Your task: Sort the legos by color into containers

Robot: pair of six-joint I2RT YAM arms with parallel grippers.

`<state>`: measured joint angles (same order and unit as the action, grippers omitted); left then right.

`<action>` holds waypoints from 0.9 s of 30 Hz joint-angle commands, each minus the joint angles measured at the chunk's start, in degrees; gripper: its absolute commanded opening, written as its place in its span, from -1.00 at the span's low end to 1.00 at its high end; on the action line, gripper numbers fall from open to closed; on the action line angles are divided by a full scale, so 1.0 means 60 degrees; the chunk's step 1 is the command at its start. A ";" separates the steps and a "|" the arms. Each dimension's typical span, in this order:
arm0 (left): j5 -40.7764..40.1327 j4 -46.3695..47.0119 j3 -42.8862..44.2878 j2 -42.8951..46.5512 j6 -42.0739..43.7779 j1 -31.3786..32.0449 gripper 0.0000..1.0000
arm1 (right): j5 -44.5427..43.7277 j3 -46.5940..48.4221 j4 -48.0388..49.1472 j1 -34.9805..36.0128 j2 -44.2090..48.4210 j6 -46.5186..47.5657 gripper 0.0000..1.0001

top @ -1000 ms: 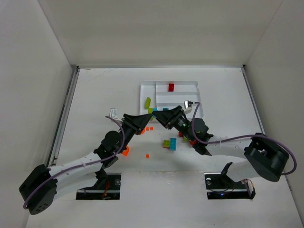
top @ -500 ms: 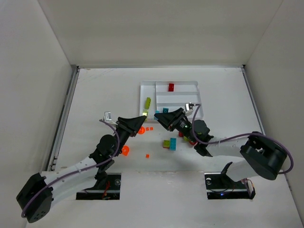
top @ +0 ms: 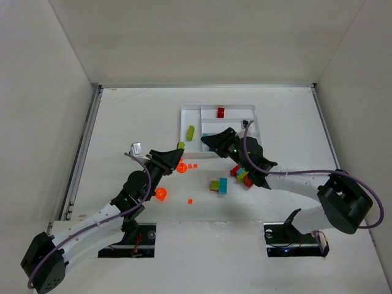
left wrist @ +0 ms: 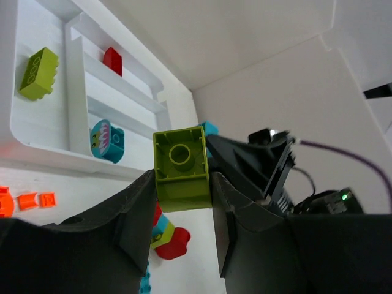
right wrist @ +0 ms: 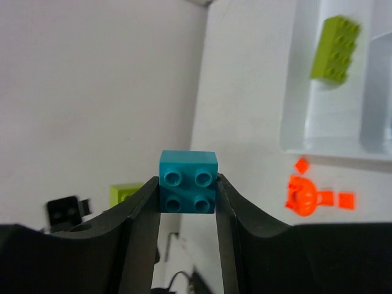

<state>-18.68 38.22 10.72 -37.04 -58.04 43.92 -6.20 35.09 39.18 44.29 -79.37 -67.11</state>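
Note:
My left gripper (top: 177, 150) is shut on a lime green brick (left wrist: 180, 168) and holds it above the table, just left of the white tray's (top: 184, 114) near left corner. My right gripper (top: 206, 138) is shut on a teal 2x2 brick (right wrist: 188, 182) over the tray's near edge. The tall section holds a lime brick (top: 191, 132), which also shows in the left wrist view (left wrist: 38, 73) and in the right wrist view (right wrist: 334, 49). A red brick (top: 220, 112) lies in the far long section. A teal piece (left wrist: 107, 142) lies in a nearer long section.
Loose on the table: an orange round piece (top: 181, 166) with small orange bits (top: 193, 165), another orange round piece (top: 161, 195), a lime and teal cluster (top: 218, 185), and a red, teal and lime cluster (top: 239, 174) under the right arm. White walls enclose the table.
My left gripper has drawn back to the left with the lime brick. My right gripper has moved away from me toward the tray with the teal brick.

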 commanded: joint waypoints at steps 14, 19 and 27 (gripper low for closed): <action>-0.0256 -0.0788 0.1771 -0.1998 0.1996 0.0055 -0.67 | -0.2308 0.2310 -0.5797 -0.1237 -0.0760 0.4080 -0.35; -0.0242 -0.0482 0.2402 -0.3010 0.2290 0.0011 -0.67 | -0.2336 0.2852 -0.6485 -0.1384 -0.1462 0.4666 -0.28; -0.0154 -0.0291 0.3149 -0.4518 0.2744 -0.0369 -0.66 | -0.2087 0.3190 -0.6164 -0.1648 -0.2021 0.4886 0.20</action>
<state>-19.68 33.54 26.09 -61.67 -44.03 42.78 -18.83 51.68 1.21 34.83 -91.96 -39.70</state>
